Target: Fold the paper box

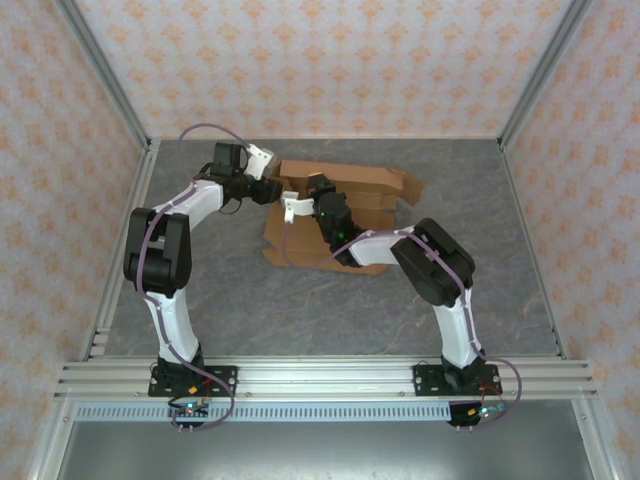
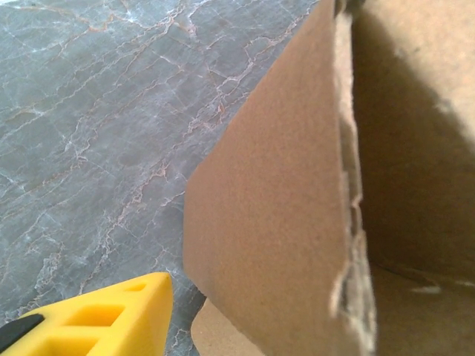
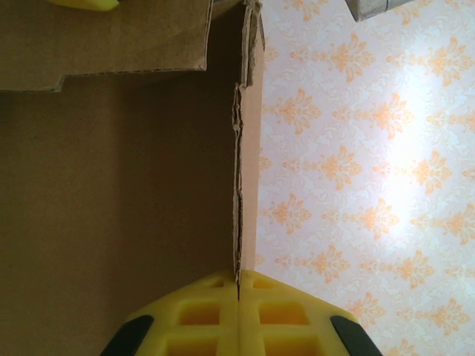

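This is a robotics lab test cell: a left arm (image 1: 160,250) and a right arm (image 1: 440,270) are bolted to an aluminium rail (image 1: 330,378) at the near edge of a grey marble-patterned table (image 1: 330,310). Aluminium frame posts (image 1: 105,70) and walls (image 1: 330,60) papered with an orange ornament pattern close it in on three sides.

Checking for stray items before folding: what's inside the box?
Bare cardboard floor and walls show inside the box; the right gripper pinches one wall's edge. From above, the right arm covers part of the interior.
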Tool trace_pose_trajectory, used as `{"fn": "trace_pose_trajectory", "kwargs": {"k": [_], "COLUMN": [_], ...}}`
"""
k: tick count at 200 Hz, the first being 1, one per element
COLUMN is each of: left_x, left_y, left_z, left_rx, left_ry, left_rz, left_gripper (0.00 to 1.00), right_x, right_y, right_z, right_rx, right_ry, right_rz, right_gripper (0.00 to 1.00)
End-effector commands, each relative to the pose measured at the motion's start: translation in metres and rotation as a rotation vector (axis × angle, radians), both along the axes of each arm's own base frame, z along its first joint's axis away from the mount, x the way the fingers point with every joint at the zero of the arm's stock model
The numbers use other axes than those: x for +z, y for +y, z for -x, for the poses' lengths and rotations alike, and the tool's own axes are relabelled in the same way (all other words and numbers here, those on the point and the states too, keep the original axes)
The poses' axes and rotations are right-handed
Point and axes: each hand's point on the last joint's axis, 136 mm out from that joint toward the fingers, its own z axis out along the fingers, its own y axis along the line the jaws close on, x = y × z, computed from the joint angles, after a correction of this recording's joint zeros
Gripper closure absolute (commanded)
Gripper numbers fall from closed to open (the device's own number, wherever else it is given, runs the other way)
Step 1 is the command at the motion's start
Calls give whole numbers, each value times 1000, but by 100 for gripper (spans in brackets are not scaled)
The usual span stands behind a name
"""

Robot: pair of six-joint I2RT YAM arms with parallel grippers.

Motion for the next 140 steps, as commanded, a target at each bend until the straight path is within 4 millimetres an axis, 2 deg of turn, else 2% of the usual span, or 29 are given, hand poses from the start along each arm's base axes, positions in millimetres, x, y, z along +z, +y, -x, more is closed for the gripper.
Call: {"fn": "trace_pose_trajectory", "kwargs": {"k": [1, 37, 140], "left_x": [22, 28, 39], "left_y": [-9, -13, -17], "left_z": [-8, -12, -17], "left_rx": [-4, 0, 0], "left_ry": [-103, -141, -203], "left_rz": [34, 45, 68], "left_gripper": [49, 49, 49], "right_x": [8, 9, 39], "right_y": [5, 2, -2], "right_z": [4, 1, 5], "right_rx": [25, 4, -35], "right_ry": [75, 149, 342], "right_rz": [-13, -20, -109], "right_gripper": [100, 100, 100]}}
